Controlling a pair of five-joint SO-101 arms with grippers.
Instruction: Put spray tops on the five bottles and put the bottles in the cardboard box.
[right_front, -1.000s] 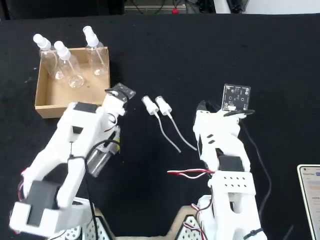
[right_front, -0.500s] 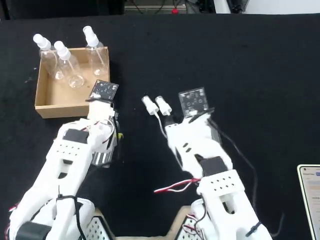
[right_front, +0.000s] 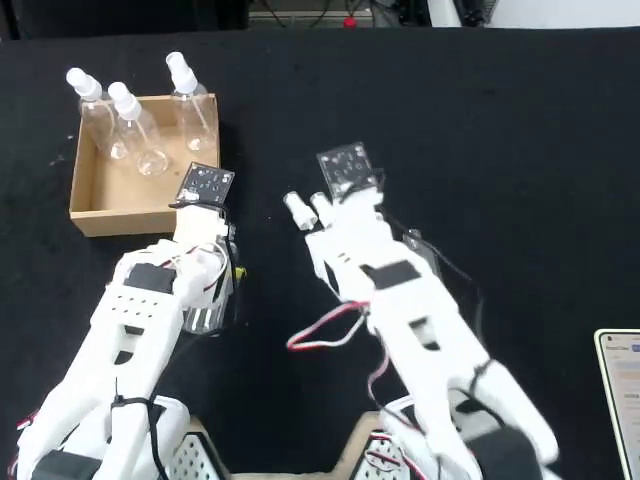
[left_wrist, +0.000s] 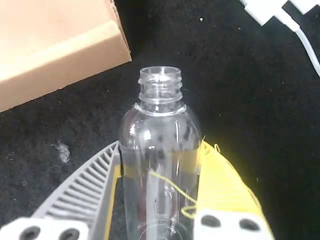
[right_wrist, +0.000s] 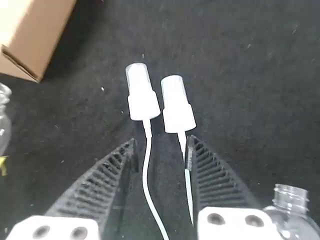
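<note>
- Reference item: the cardboard box (right_front: 110, 190), open at the top, sits on the black table cover (right_front: 500, 120). All positions below are given relative to this box
- Three capped bottles (right_front: 135, 130) stand inside the box, in its far half. Each has a white spray top fitted
- The left gripper (left_wrist: 160, 147) is clamped on the open-necked bottle (left_wrist: 160, 100), with one finger against each side of the clear body
- The open-necked bottle has a bare threaded neck with no spray top fitted. It is outside the box, just beside the box's near right corner, on the side toward the arm bases
- Two loose spray tops (right_wrist: 142, 95) lie side by side on the cover to the right of the box. They are near it but not touching, roughly level with its near wall, and their thin tubes trail toward the arm bases
- The right gripper (right_wrist: 160, 145) is over these tops, farther from the box than the left gripper. Its fingers are spread and hold nothing — the tips stand on either side of the two tubes, just behind the white heads. Contact with the cover cannot be determined
- A second uncapped bottle (right_wrist: 292, 200) is beside the right gripper, on the side away from the box, with its neck open
</note>
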